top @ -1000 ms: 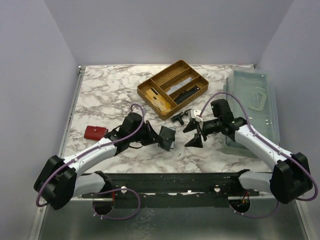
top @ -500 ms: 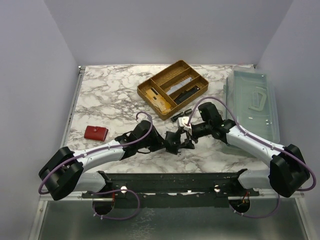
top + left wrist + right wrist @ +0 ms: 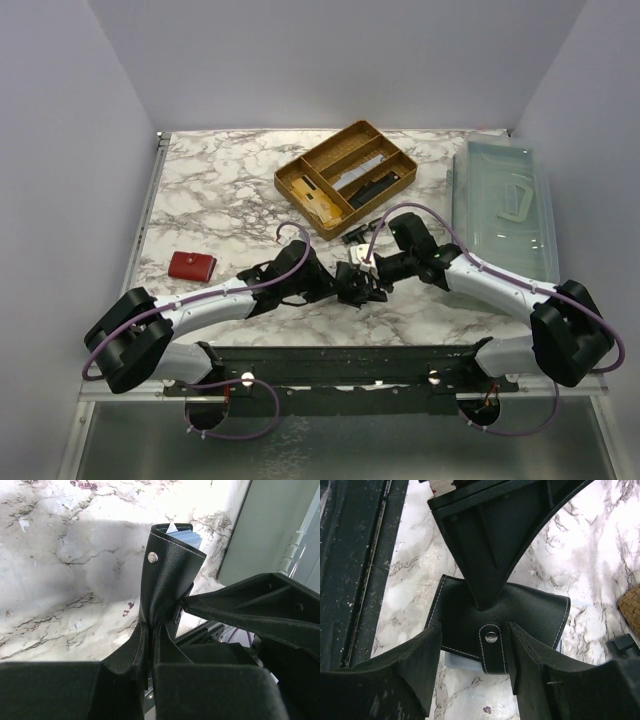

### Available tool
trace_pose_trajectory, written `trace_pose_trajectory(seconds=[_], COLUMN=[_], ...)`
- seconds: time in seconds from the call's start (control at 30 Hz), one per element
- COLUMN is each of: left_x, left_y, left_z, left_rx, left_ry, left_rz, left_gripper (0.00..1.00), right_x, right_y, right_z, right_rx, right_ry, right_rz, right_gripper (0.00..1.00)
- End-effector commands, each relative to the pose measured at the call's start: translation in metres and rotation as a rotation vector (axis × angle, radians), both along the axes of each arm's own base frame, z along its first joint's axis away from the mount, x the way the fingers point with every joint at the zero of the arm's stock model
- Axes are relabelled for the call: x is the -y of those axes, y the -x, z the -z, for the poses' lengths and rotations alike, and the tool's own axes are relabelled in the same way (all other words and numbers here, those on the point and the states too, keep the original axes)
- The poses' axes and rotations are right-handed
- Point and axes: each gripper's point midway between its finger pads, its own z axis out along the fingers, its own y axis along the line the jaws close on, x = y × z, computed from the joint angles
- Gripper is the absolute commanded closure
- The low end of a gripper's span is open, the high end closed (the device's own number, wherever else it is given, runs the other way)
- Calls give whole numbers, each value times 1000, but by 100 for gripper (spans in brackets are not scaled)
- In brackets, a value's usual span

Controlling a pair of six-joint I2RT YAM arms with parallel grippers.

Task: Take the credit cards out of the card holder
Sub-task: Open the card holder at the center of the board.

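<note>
While the two arms met over the middle of the table (image 3: 210,190), one black card holder (image 3: 167,580) stood up between them. The table top was white and grey, like marble. The holder looked like soft, bumpy leather with pale stitches along its edge. It had one strap and one round, shiny snap (image 3: 153,557).

The left pincer (image 3: 150,630) was clenched tight on the holder's bottom edge, at 6 o'clock in its own camera. The credit cards (image 3: 189,535) were inside the holder. They were thin, flat and pale blue, and only their edges peeked out of the open top at 12 o'clock. They were packed too close to count.

The right pincer (image 3: 475,630) was part open, with its two fingers closing in on the holder. In its camera the strap and snap sat between them. The finger at 3 o'clock was right beside the strap, and the finger at 9 o'clock was farther off. A bit of pale blue card showed under the holder at 6 o'clock.

From above, one small red wallet (image 3: 191,265) lay flat at 9 o'clock from the holder, well apart. One woven, golden-brown tray (image 3: 300,178) sat at 12 o'clock. It was split into a few long boxes with small things inside. One clear plastic bin (image 3: 480,190) sat at 2 o'clock by the table's right edge.
</note>
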Motion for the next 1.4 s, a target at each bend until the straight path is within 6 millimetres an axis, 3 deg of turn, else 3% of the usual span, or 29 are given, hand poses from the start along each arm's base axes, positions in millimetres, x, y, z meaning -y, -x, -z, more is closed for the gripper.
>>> trace_pose_trajectory(seconds=[0.0,0.27,0.5,0.97,1.17,1.27,1.37], left_x=[13,16,15,12,12,17,22], left_y=[-7,-6,-5,-3,-1,2,5], left_z=[-22,-26,-30,-25,-24,-22,-17], left_rx=[36,45,52,43,54,71,61], left_ry=[62,70,81,91,84,67,44], left_rz=[-19,0,-1,-17,7,68,114], left_gripper=[100,100,100,100,100,100,100], right_x=[0,3,5,4,2,2,2], right_y=[-11,-15,-15,-16,-7,3,3], right_z=[5,18,22,17,16,17,16], right_rx=[58,54,64,59,22,-4,6], right_ry=[24,56,79,68,58,46,43], right_rz=[27,48,32,40,6,-40,-41], right_gripper=[42,43,63,89,88,73,68])
